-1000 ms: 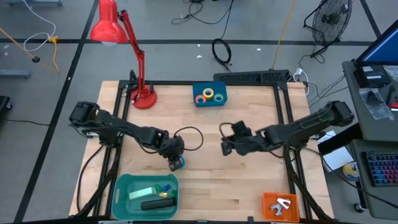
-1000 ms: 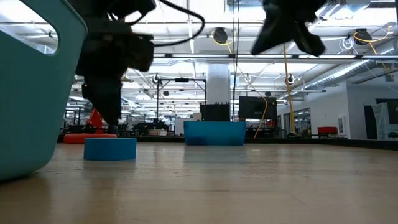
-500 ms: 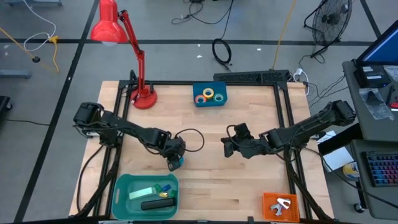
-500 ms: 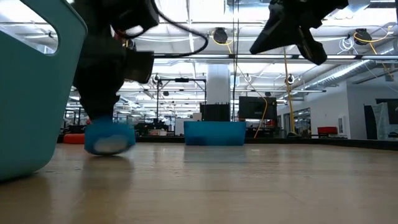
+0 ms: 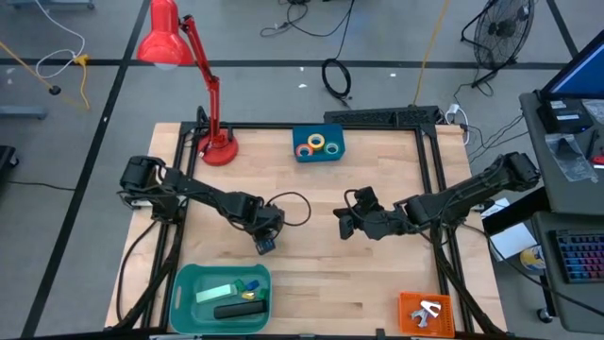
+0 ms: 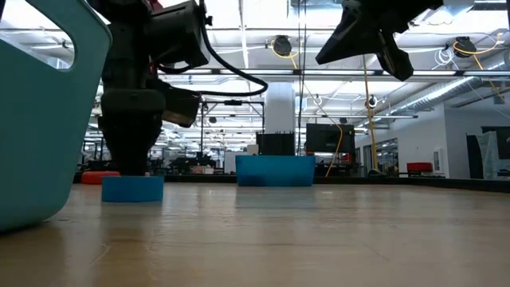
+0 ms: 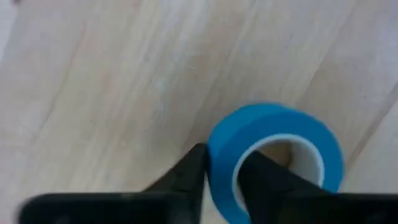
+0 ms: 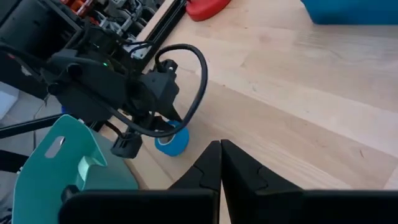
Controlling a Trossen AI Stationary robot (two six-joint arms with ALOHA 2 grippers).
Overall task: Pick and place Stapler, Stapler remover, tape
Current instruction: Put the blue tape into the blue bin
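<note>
A blue tape roll (image 7: 273, 124) lies flat on the wooden table (image 5: 311, 283), just beyond the teal bin (image 5: 189, 283). It also shows in the low view (image 6: 132, 188). My left gripper (image 7: 221, 158) stands over it, pointing down, closing on its wall. The black stapler (image 5: 238, 309) lies in the teal bin. Yellow, green and orange tape rolls (image 5: 318, 144) sit in a blue tray at the far edge. My right gripper (image 5: 343, 224) hovers shut and empty above mid-table. My left gripper is closing on the blue roll's wall (image 7: 219, 146) with one finger outside (image 7: 189, 171) and one finger inside the open centre (image 7: 264, 177). The fingers come from above, pointing down. The roll lies flat with its lower face on the table (image 6: 132, 198).
A mint-green block (image 5: 217, 292) and small coloured pieces share the teal bin. An orange tray (image 5: 406, 323) with a silvery tool sits at the near right corner. A red desk lamp (image 5: 215, 142) stands at the far left. Bare wood lies between the arms.
My left arm has shifted and turned a little over the blue roll. The roll was tipped up off the table half a second ago; it now lies flat again, slightly displaced. My right gripper has stayed almost in place.
</note>
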